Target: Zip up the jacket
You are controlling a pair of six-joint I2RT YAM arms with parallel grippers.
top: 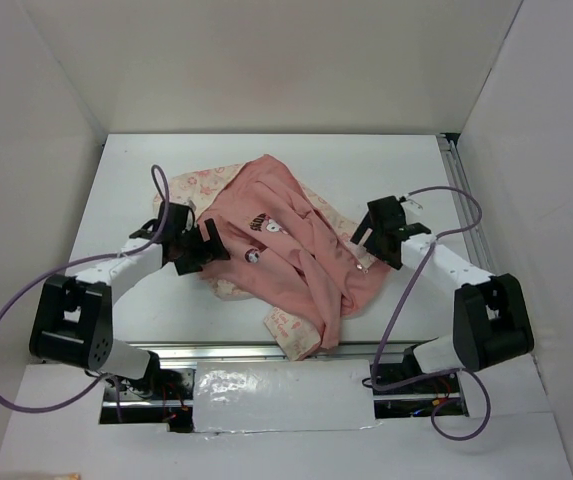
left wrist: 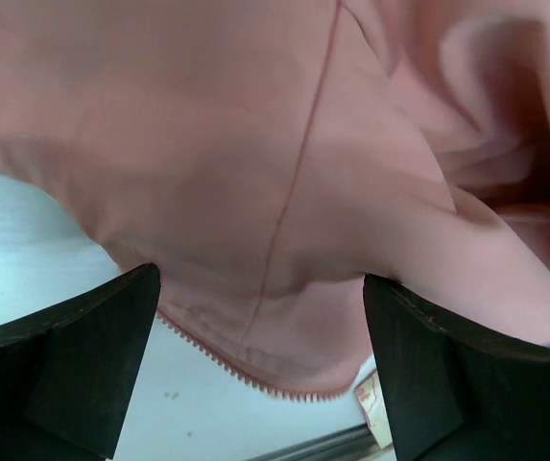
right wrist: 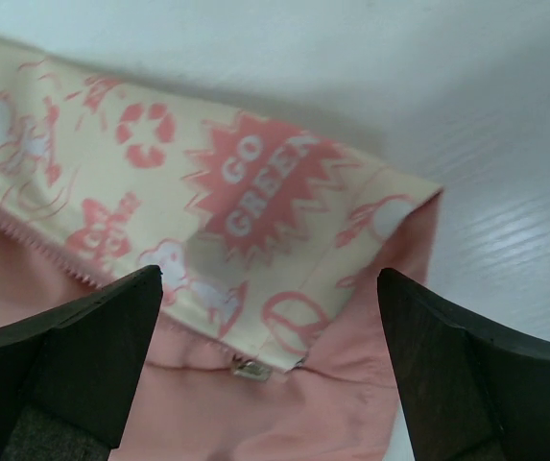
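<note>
The jacket (top: 286,245) lies crumpled in the middle of the table, its salmon-pink lining mostly up and cream printed fabric showing at the edges. My left gripper (top: 198,245) is open at the jacket's left edge; its view shows pink lining (left wrist: 255,173) and a curved row of pink zipper teeth (left wrist: 246,376) between the spread fingers (left wrist: 73,355). My right gripper (top: 371,232) is open at the jacket's right edge, above a cream printed flap (right wrist: 207,192) and a small metal zipper piece (right wrist: 249,369) at the seam with the pink lining (right wrist: 284,413).
White walls enclose the white table (top: 146,165) at the back and sides. A metal rail (top: 466,190) runs along the right side. Purple cables loop from both arms. The arm bases stand at the near edge.
</note>
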